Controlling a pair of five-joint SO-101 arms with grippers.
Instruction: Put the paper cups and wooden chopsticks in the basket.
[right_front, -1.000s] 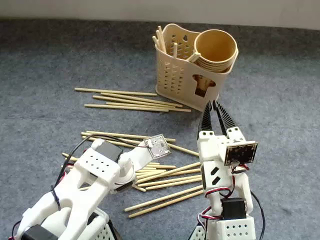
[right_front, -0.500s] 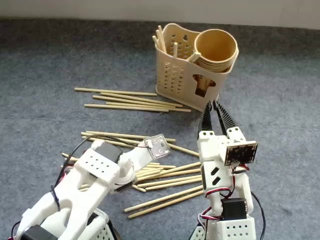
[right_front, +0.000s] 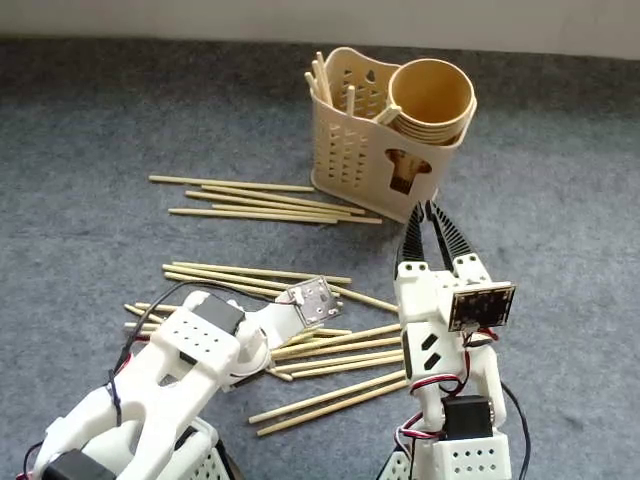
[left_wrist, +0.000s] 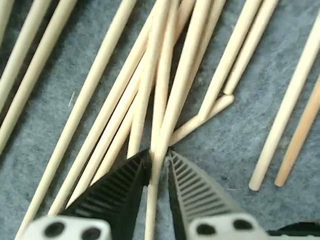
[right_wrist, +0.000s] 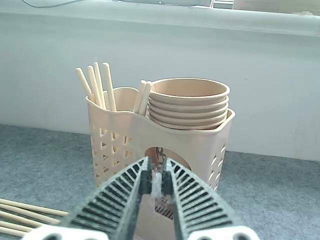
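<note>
Just short of the basket (right_front: 345, 150), on the side facing the arms, the left end effector (left_wrist: 159, 156) was clamped down on a single chopstick (left_wrist: 161, 142) in the thick of a crossed heap of loose chopsticks (right_front: 335, 350). That heap looked to me like the main risk: neighbours lay against and over the held one, so a lift might drag a few along or scatter them. The sticks were slim, round, smooth pale wood, and one pinched at a single spot between ribbed black fingers could well swivel or slide out. A long stick hanging askew might also catch the basket's rim and not drop in.

The right end effector (right_wrist: 156, 167) sat close in front of the basket, fingers closed on nothing, perhaps in the way of a delivery.

The basket was cream plastic with slotted walls and a rounded rim; it looked light enough to tip if knocked. It held a nested stack of tan paper cups (right_front: 432, 95) with rolled lips, beside several upright sticks. More sticks lay flat beside it on the desk (right_front: 100, 120), which wore a grey, felty nap.
</note>
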